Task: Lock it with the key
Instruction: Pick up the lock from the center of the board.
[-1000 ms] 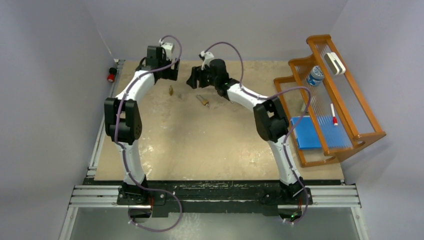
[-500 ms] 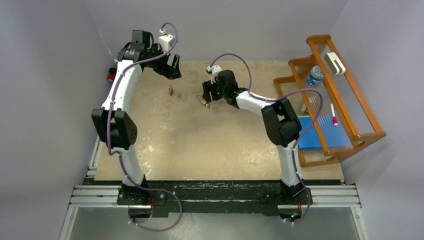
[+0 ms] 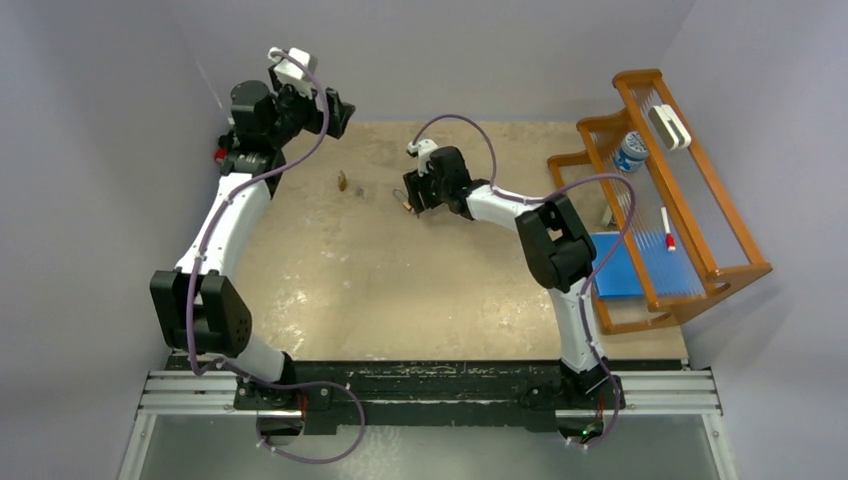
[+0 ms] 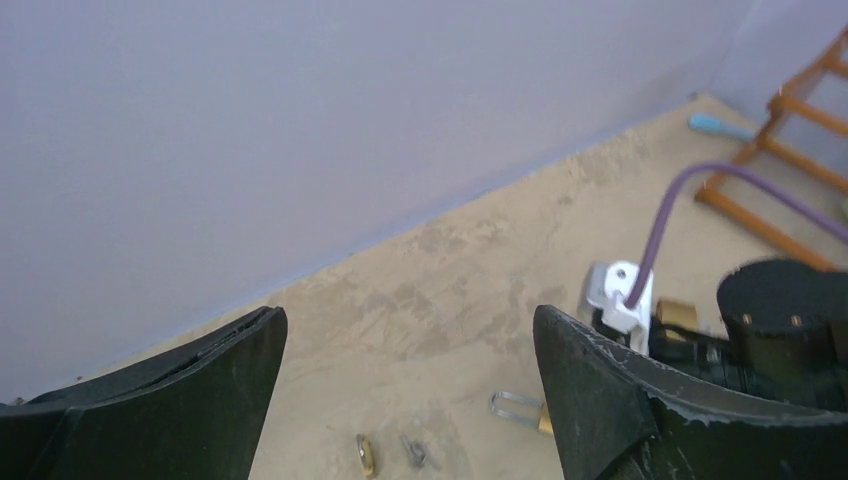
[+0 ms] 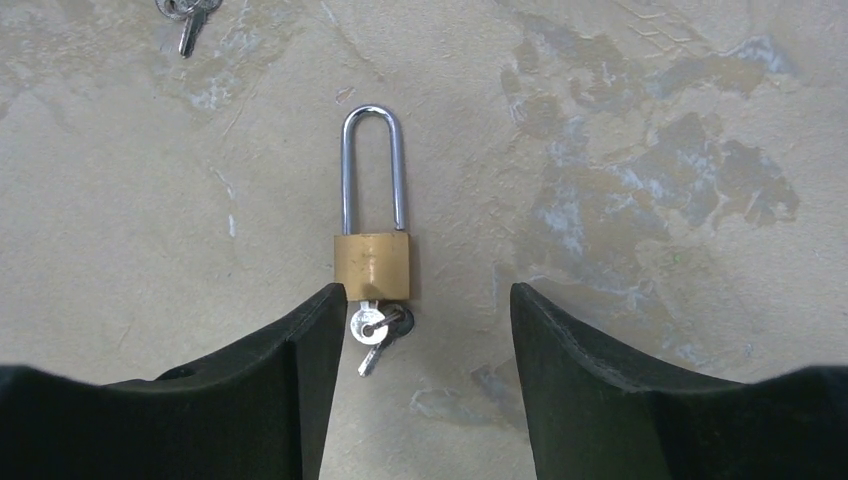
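From the top view, the left arm is raised at the far left corner. Its end effector (image 3: pixel 336 112) is up off the worktop (image 3: pixel 400 290), and this view does not show how far its fingers are spread. The right end effector (image 3: pixel 408 195) is low over the padlock (image 3: pixel 407 204), of which only the shackle and a scrap of brass show, far of the worktop's middle. A small brass piece (image 3: pixel 342 181) and a bunch of loose keys (image 3: pixel 359 190) lie to its left. A wooden rack (image 3: pixel 690 240) stands at the right edge.

In the left wrist view, the left end effector (image 4: pixel 408 320) is spread wide with nothing between its fingers (image 4: pixel 190 410). It faces the far wall and looks down on the worktop (image 4: pixel 440 290). Low in the picture the padlock's (image 4: pixel 515 405) shackle pokes out to the left from behind one finger. The small brass piece (image 4: pixel 365 455) and the loose keys (image 4: pixel 412 452) lie left of it. The right arm's wrist (image 4: pixel 780 320) sits just beyond.

In the right wrist view, the padlock (image 5: pixel 372 265) lies flat on the worktop (image 5: pixel 640 200). Its long axis runs straight away from the camera. The long steel shackle (image 5: pixel 372 165) points away and the keyhole end faces the end effector. A key (image 5: pixel 368 330) on a small ring sits at that near end. The right end effector (image 5: pixel 428 295) is open and holds nothing. One fingertip (image 5: pixel 325 310) is just beside the body's near corner and the other stands apart on the opposite side. I cannot tell whether the shackle's free leg is seated in the body. The loose keys (image 5: pixel 185 15) lie at the top left.
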